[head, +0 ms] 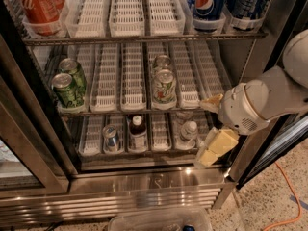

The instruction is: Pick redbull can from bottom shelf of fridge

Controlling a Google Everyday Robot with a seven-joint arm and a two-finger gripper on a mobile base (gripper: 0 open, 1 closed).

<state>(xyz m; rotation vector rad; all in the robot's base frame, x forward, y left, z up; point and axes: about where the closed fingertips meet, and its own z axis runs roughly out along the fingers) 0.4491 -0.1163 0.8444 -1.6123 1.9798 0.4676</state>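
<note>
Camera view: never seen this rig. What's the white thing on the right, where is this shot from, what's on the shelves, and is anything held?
The white thing is the robot's arm. Its yellow two-finger pincer is at the right edge of the fridge, beside the lower shelves. It is open and holds nothing. The single camera looks down into the fridge from in front. On the bottom shelf stand a redbull can on the left, a brown bottle beside it and a clear bottle on the right. The middle shelf holds green cans. The top one holds Coke cans and Pepsi cans.

Gripper (202, 134) at btm shelf (144, 154) R front; room above redbull can (111, 138) free, brown bottle (137, 131) just R of it.
</note>
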